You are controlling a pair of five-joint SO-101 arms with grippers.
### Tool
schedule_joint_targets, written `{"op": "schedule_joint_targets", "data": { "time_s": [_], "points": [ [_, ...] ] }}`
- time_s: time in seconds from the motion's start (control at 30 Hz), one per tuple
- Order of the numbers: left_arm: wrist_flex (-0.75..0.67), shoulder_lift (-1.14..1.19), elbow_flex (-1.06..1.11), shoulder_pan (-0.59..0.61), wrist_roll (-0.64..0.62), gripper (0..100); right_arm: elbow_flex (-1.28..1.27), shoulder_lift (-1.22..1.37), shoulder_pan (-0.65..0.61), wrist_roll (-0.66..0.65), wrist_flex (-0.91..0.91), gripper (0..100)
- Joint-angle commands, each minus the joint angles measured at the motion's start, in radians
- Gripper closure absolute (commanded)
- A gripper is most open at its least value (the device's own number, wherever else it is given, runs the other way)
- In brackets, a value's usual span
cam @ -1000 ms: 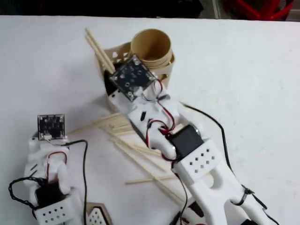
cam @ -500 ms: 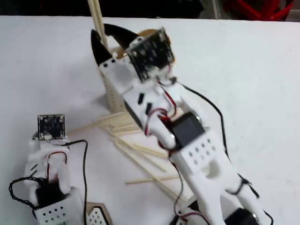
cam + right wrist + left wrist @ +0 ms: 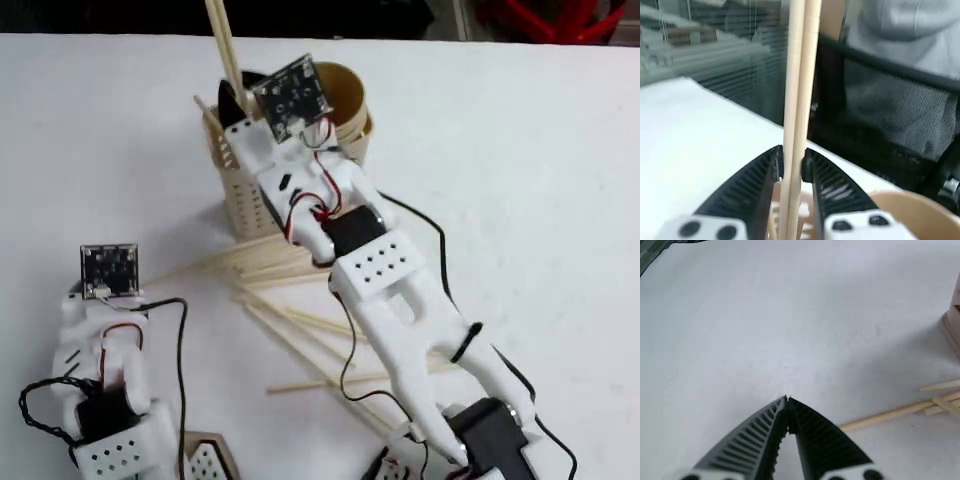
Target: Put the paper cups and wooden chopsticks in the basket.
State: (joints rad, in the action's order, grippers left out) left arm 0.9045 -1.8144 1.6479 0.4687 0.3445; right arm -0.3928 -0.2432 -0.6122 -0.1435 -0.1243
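Chopsticks point(image 3: 796, 75), a pair held upright in the right gripper's point(image 3: 791, 156) clamped jaws over the basket point(image 3: 243, 205) near the tabletop's far edge, could topple over the rim onto the tabletop if released with so much length above it.

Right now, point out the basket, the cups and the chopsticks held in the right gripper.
basket point(image 3: 243, 200): high view, on its perforated side wall.
cups point(image 3: 348, 92): high view, on the inside wall of the top cup.
chopsticks point(image 3: 796, 75): right wrist view, on the middle of one upright stick.
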Motion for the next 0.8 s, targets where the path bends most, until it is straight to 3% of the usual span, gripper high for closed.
{"op": "schedule_joint_targets", "data": {
  "time_s": [0.0, 0.27, 0.57, 0.77],
  "points": [
    [-0.020, -0.010, -0.038, 0.005, -0.011, 98, -0.018, -0.007, 0.018, 0.012, 0.025, 98.1],
    [-0.020, -0.010, -0.038, 0.005, -0.011, 98, -0.018, -0.018, 0.016, 0.012, -0.068, 88.5],
    [-0.020, -0.010, -0.038, 0.005, -0.011, 98, 0.092, -0.228, 0.021, 0.005, -0.509, 98.1],
    [-0.020, -0.010, -0.038, 0.005, -0.011, 98, 0.091, -0.417, 0.127, 0.011, -0.825, 98.1]
  ]
}}
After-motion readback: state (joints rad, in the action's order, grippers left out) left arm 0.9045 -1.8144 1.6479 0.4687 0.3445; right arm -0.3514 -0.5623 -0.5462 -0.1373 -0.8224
